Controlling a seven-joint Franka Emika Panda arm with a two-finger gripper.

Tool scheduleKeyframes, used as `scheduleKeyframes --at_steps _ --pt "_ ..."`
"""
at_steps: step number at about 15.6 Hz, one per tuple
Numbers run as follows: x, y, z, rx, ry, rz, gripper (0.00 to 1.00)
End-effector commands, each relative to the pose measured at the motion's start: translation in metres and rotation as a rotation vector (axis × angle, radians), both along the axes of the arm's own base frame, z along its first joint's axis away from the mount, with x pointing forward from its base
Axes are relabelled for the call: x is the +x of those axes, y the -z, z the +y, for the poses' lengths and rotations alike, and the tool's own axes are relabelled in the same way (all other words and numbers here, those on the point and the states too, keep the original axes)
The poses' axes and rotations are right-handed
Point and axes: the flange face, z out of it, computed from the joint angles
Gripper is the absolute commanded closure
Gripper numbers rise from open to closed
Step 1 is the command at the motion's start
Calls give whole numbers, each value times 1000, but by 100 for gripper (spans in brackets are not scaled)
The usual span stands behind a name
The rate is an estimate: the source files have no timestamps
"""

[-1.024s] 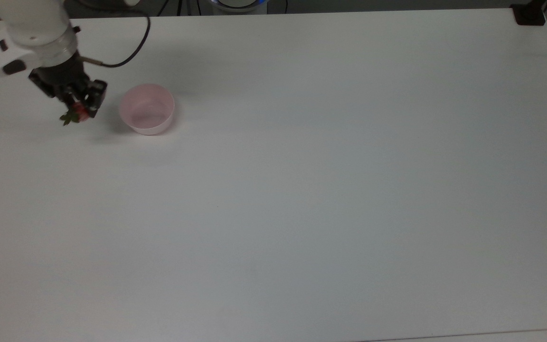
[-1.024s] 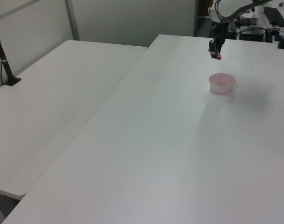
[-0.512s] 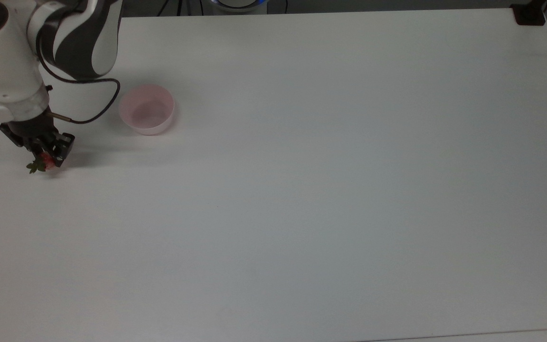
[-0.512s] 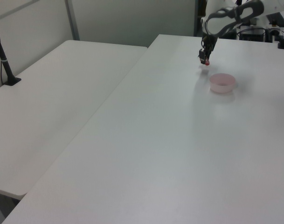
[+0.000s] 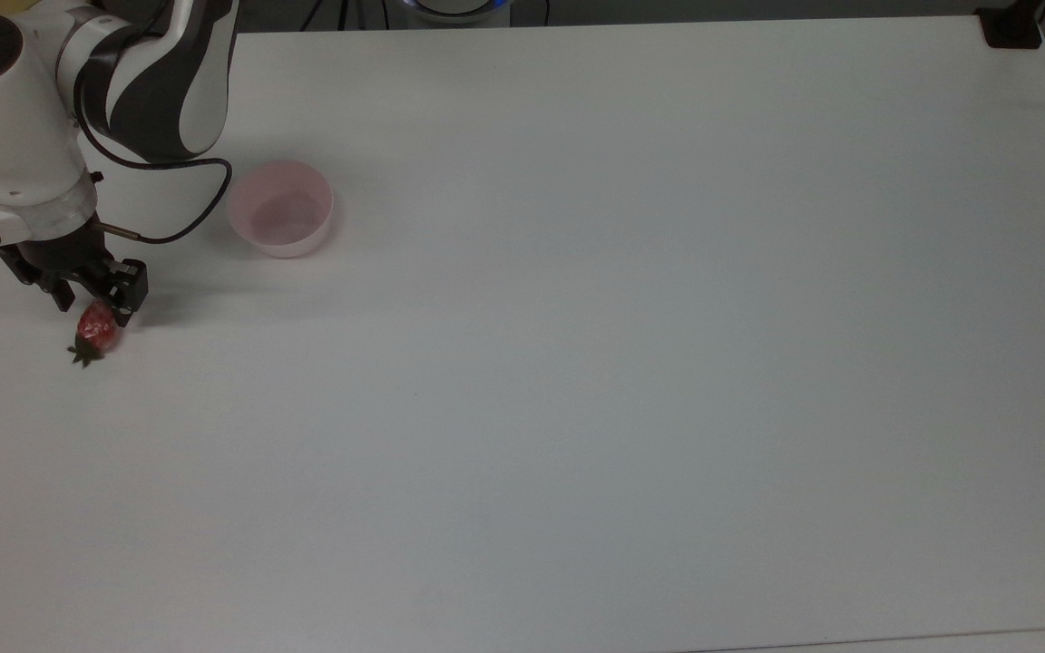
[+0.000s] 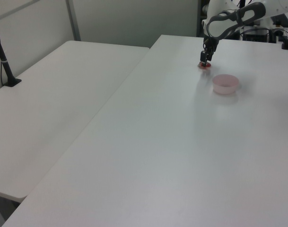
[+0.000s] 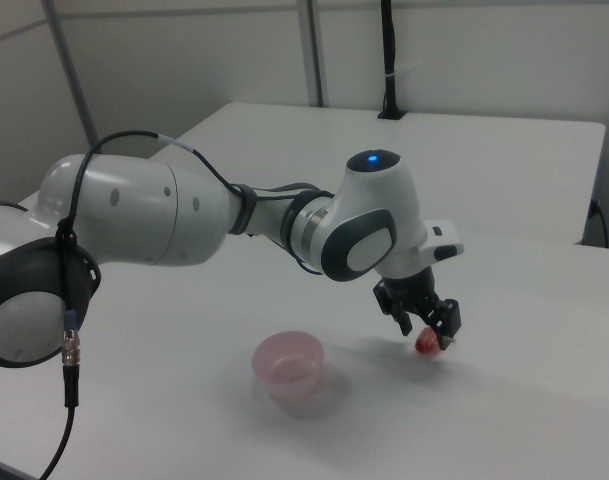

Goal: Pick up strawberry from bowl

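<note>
The small red strawberry (image 5: 98, 328) lies on the white table, its green cap pointing toward the top view's lower edge. It rests well to the top view's left of the pale pink bowl (image 5: 291, 247), which has nothing inside. My gripper (image 5: 92, 295) hovers just above the strawberry, open, with a black finger on either side of the fruit's top. In the left view the strawberry (image 6: 204, 65) sits under the gripper (image 6: 205, 59), left of the bowl (image 6: 225, 89). In the right view the strawberry (image 7: 425, 344) lies below the gripper (image 7: 428, 326), right of the bowl (image 7: 294, 395).
The white table (image 5: 622, 363) stretches wide to the top view's right and toward its lower edge. A black cable (image 5: 187, 218) loops from the wrist toward the bowl. A black post base (image 5: 1010, 29) stands at the far right corner. A second table (image 6: 54, 109) adjoins in the left view.
The arm carried the strawberry away from the bowl toward the top view's lower left and down to the table. The gripper has opened, and the strawberry now lies on the surface.
</note>
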Motion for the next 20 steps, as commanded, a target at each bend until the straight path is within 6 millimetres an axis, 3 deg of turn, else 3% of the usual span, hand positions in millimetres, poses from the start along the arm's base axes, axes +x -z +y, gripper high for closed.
scheduleKeyframes --at_steps 1,5,8,11,15,16,17,20 --pt "1 -21 4 -16 -21 -12 0" --pt "-10 -81 17 19 78 -16 0" --pt "-30 -149 49 73 165 20 0" --pt "-61 -213 101 128 181 117 0" --pt "-89 -268 204 145 163 177 0" --pt "-95 -273 221 143 149 175 0" --pt "-103 -273 251 139 88 179 0" --pt "-105 -275 286 112 -78 138 0"
